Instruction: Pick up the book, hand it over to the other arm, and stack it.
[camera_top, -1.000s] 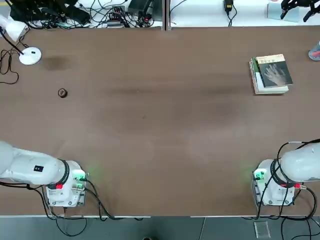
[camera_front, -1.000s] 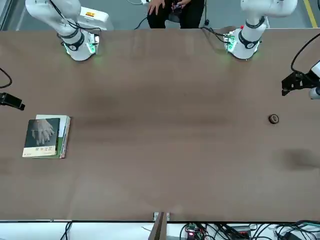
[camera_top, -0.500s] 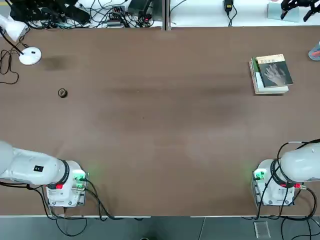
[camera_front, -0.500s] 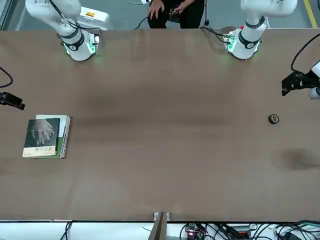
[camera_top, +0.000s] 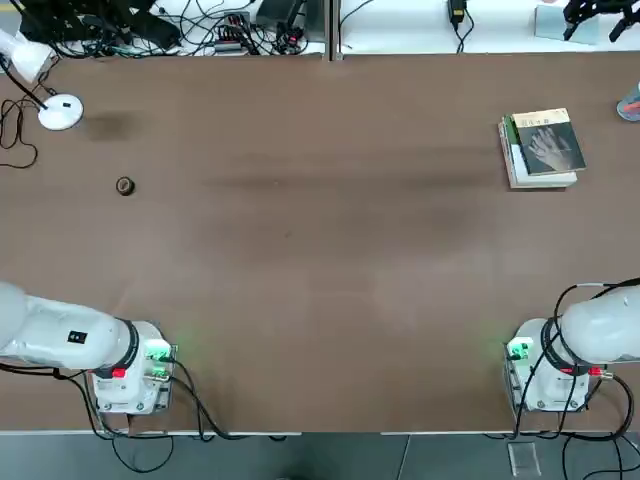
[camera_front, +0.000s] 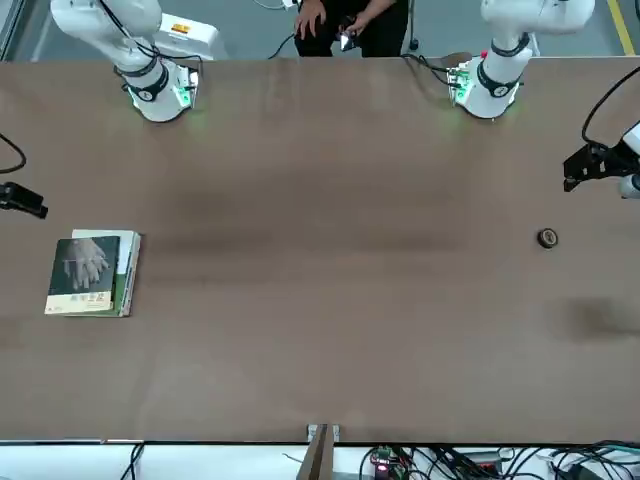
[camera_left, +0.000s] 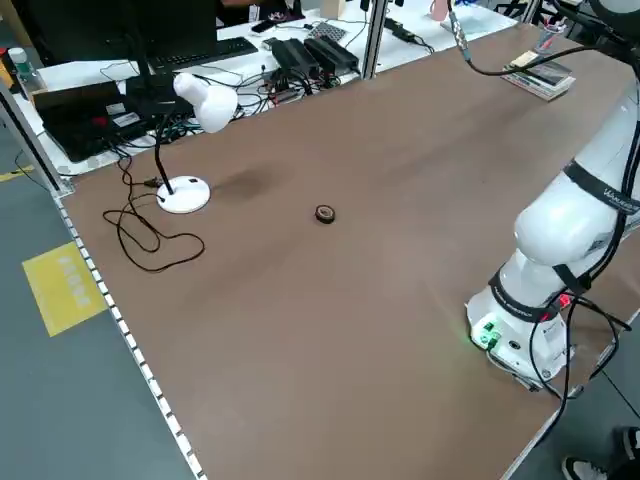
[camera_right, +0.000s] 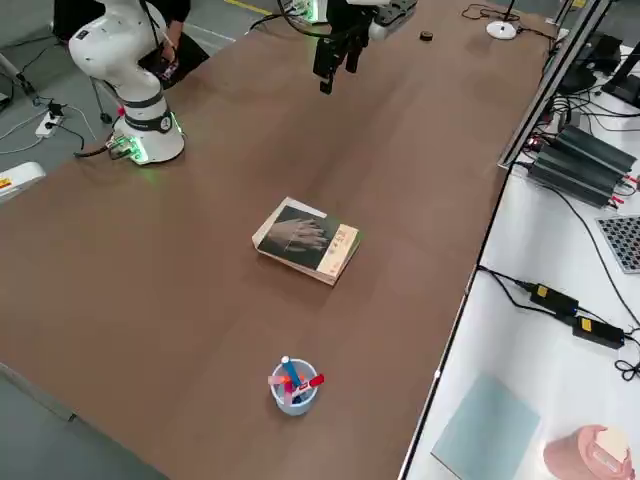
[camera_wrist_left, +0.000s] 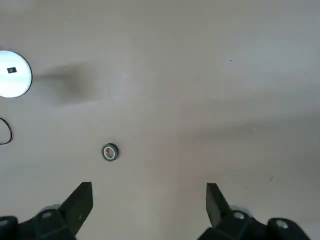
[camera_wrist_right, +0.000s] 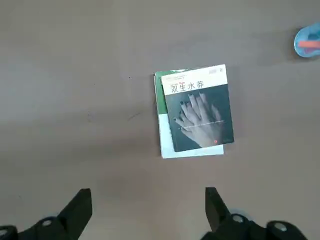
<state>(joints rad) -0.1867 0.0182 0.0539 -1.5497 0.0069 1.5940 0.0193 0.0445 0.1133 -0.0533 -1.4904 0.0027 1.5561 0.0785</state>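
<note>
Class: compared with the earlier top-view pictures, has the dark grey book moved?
No. The book lies in the same spot on the green-and-white book, near the table's far right edge.

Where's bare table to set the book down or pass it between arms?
The whole middle is bare, between the tape roll and the book on the green-and-white book. The near strip between the arm bases is bare too. Crowded: lamp base corner; pen cup past the books.

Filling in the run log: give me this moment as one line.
small dark grey book: lying on thicker green-and-white book | left gripper: open, empty | right gripper: open, above books
</note>
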